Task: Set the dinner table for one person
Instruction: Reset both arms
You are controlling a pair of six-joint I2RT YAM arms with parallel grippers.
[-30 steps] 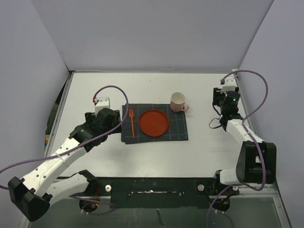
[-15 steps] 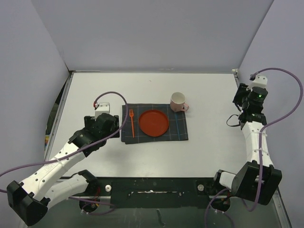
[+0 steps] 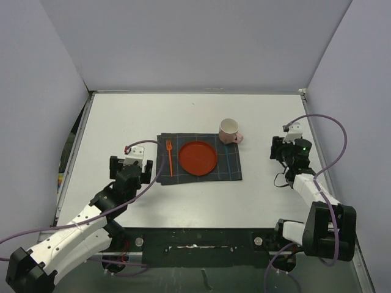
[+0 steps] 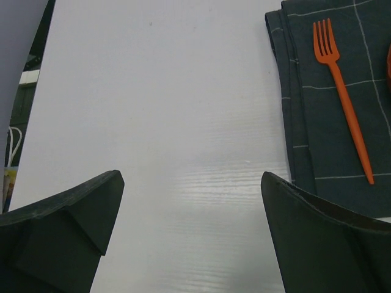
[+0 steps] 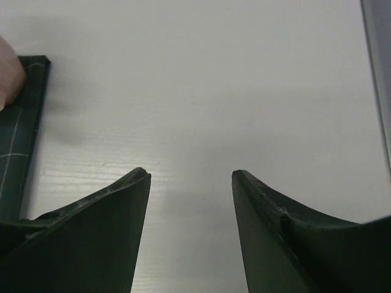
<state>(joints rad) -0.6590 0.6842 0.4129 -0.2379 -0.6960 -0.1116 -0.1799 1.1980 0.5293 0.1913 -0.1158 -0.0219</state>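
Observation:
The dinner table (image 3: pixel 183 113) is a wide white top with thin metal rails. On a dark grid-lined mat (image 3: pixel 227 168) lie an orange plate (image 3: pixel 197 158) and, left of it, an orange fork (image 3: pixel 170 157). A pink and white cup (image 3: pixel 230 130) stands at the mat's far right corner. My left gripper (image 3: pixel 131 163) hovers left of the mat, open and empty (image 4: pixel 190 176); its view shows the fork (image 4: pixel 342 97) on the mat (image 4: pixel 317 146). My right gripper (image 3: pixel 284 148), open and empty (image 5: pixel 190 173), hangs over bare table right of the cup.
Grey walls close the table in on the far, left and right sides. The right rail (image 5: pixel 379 73) runs just beside my right gripper. A mat corner (image 5: pixel 27 110) shows at the left of the right wrist view.
My left arm has come down a little, still beside the mat. My right arm swung out to the right wall, then came back in and lower. Plate, fork and cup have not moved.

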